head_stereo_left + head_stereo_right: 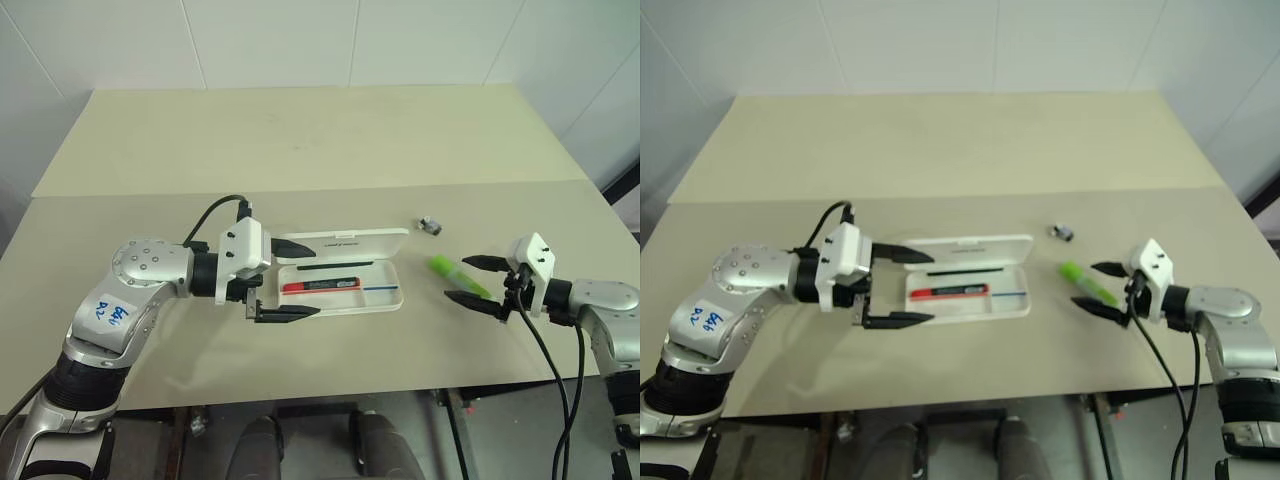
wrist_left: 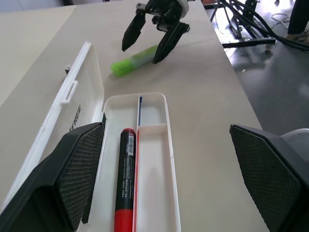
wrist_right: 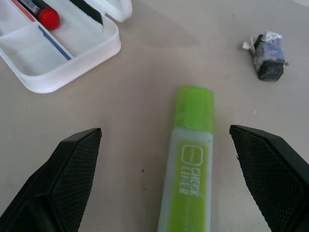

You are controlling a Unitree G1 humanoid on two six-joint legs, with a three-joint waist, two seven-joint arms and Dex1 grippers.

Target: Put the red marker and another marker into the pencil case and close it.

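From the head camera I see a beige table [image 1: 300,140] with a seam running across it, pushed up against a white tiled wall [image 1: 300,40]. The pencil case [image 1: 392,298] lies open near the front edge, lid folded back toward the wall, and the red marker [image 1: 322,285] already rests lengthwise in its tray. My left gripper [image 1: 296,278] sits at the case's left end, fingers spread wide, holding nothing. The green marker [image 1: 457,276] lies on the bare table well to the right of the case, and my right gripper [image 1: 475,281] is at it — one finger on each side, jaws wide, not gripping. A small grey-black object [image 1: 430,226] sits behind the green marker.

In the left wrist view I look down the case: the red marker lies in the long compartment beside the divider, red end nearest the camera. A grey floor [image 2: 275,72] with cables shows past the table edge.

In the right wrist view the green marker lies flat between my parted fingers [image 3: 63,174], touching neither — the case corner beyond it.
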